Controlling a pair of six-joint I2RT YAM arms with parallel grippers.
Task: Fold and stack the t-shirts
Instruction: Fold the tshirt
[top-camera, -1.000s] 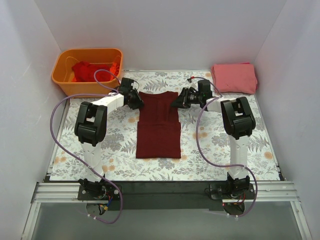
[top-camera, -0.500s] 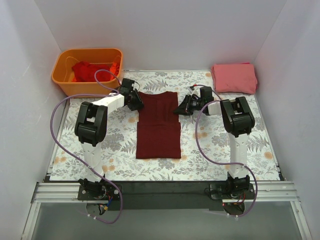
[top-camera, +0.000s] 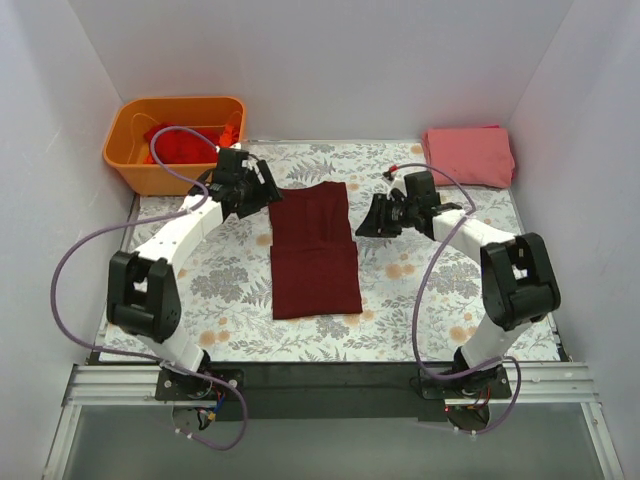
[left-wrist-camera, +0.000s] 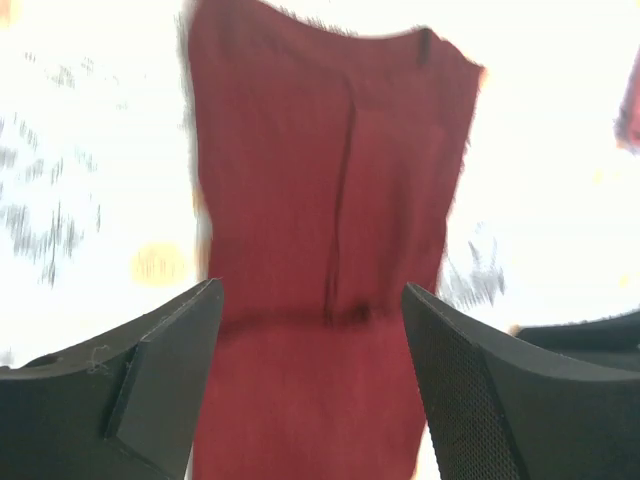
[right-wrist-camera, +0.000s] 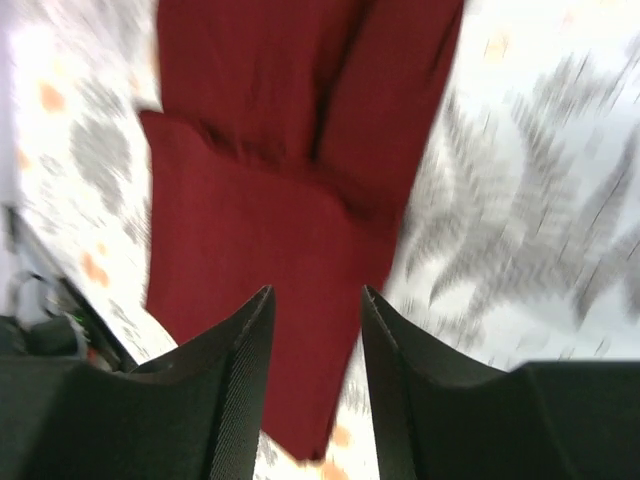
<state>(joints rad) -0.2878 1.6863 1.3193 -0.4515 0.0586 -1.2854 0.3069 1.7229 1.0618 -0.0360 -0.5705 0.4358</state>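
A dark maroon t-shirt (top-camera: 313, 250) lies folded into a long strip on the patterned table, its near half doubled over. It fills the left wrist view (left-wrist-camera: 330, 260) and the right wrist view (right-wrist-camera: 290, 190). My left gripper (top-camera: 262, 197) hovers at the strip's far left corner, jaws wide open and empty (left-wrist-camera: 310, 290). At the strip's right edge my right gripper (top-camera: 366, 222) is open with nothing between its fingers (right-wrist-camera: 315, 295). A salmon-pink t-shirt (top-camera: 468, 155) lies folded at the back right. Bright red t-shirts (top-camera: 180, 143) are heaped in the bin.
An orange plastic bin (top-camera: 135, 168) stands at the back left corner. White walls close the table on three sides. Purple cables loop from both arms over the floral tablecloth (top-camera: 430, 300).
Both grippers have let go of the maroon shirt and opened. Both arms swung outward, elbows spreading toward the table's sides, and the right gripper drew back from the cloth.
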